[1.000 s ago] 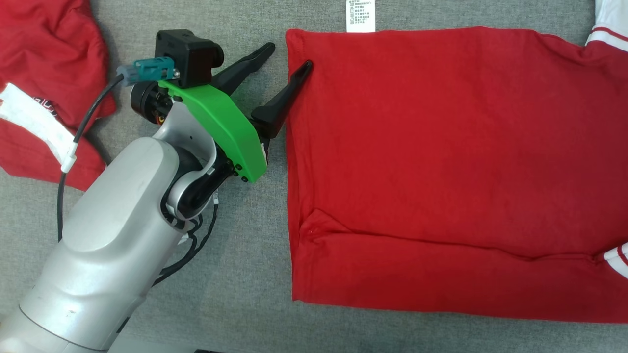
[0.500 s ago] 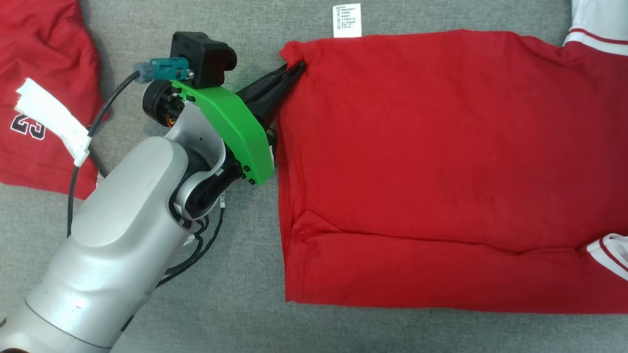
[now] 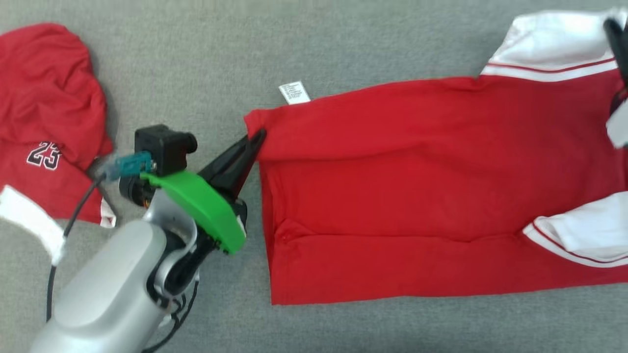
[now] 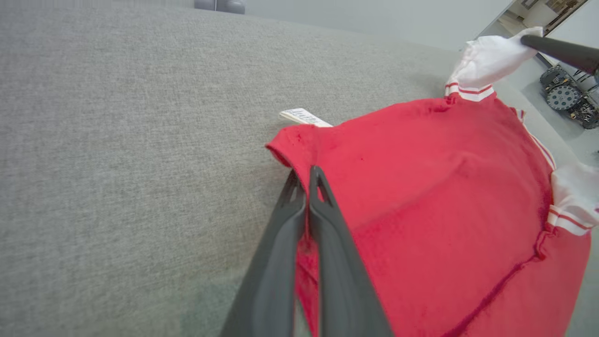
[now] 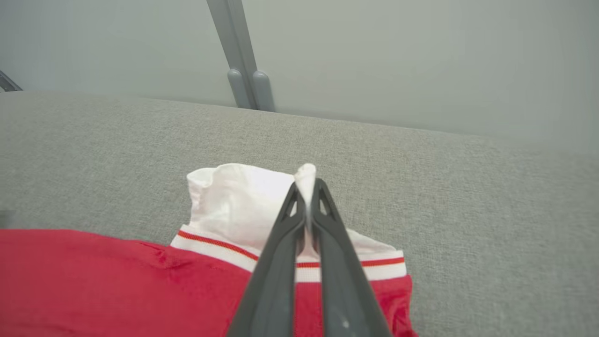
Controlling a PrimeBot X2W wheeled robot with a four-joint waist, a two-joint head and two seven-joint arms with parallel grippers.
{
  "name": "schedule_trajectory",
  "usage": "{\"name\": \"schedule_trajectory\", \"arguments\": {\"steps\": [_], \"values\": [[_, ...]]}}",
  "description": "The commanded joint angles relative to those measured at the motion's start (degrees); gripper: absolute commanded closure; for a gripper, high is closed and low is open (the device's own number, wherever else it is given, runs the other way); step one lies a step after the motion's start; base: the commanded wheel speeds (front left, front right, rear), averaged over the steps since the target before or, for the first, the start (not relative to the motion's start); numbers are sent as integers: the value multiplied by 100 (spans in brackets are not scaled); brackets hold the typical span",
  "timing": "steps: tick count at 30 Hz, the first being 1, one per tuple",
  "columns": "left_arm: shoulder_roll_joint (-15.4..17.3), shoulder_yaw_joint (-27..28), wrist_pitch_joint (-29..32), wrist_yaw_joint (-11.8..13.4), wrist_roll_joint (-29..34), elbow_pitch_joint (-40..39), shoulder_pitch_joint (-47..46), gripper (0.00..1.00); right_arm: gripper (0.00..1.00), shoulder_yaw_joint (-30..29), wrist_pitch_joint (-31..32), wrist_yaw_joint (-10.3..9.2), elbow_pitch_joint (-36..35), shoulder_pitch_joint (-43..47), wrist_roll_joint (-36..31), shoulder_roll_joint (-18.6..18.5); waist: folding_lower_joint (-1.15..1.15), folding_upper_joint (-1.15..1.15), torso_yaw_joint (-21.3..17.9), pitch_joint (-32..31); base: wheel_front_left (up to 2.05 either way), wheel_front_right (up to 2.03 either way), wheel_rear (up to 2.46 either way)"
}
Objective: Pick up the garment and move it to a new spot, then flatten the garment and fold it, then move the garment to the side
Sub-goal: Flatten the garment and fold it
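Worktop: grey woven fabric surface (image 3: 196,59) carrying everything. Its far edge meets a pale wall in my wrist views.
Garment: red soft-cloth shirt with white, red-striped sleeves (image 3: 417,171), stretched lengthwise across the worktop's middle, hem end to my left and sleeve end to my right. A lengthwise fold already lies along its near side, so I judge it flattened and partly folded.
Spare garment: second red shirt printed "23" (image 3: 44,98), crumpled toward the worktop's left side and well apart from my work. I leave it alone.
Left gripper (image 3: 256,138): long dark fingers clenched on the hem corner facing the worktop's far edge. A crease runs from the pinch along the shirt.
Right gripper (image 5: 306,187): fingers clenched on the tip of the white sleeve (image 5: 234,201) on that same far-edge side, with the cloth bunched upward between them.
Reason for the hold: I take both ends of one long edge so that, I judge, it can travel as a straight line over the body.
Risk: uneven pulling could skew the near-side fold.
Care label: small white printed tag (image 3: 294,92), lifted off the worktop with the shirt's raised edge, poking out just beside my left pinch.
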Motion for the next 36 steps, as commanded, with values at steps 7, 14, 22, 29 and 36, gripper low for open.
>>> {"name": "schedule_trajectory", "arguments": {"steps": [7,14,22,29,36], "values": [[404,28,-305,462,5,-923,1120,100,100,-380,-304,0,-755,1659,-103,575,0,0,-890,-1000,0,0,0],[456,-22,-691,696,131,-1096,1760,100,100,-542,-606,0,-691,2337,-164,1115,0,0,-1038,-1034,0,0,0],[466,-102,-984,640,272,-923,1920,100,100,-682,-711,1,-462,2591,-178,1352,0,0,-961,-1093,0,0,0],[560,-304,-1076,655,529,-475,2120,0,0,-569,-616,1,-115,2770,-506,1333,0,0,-852,-1214,0,0,0],[410,-282,-1662,974,1007,-68,2399,0,0,-820,-497,1,-231,2608,-785,1128,0,0,-797,-1210,0,0,0]]}}
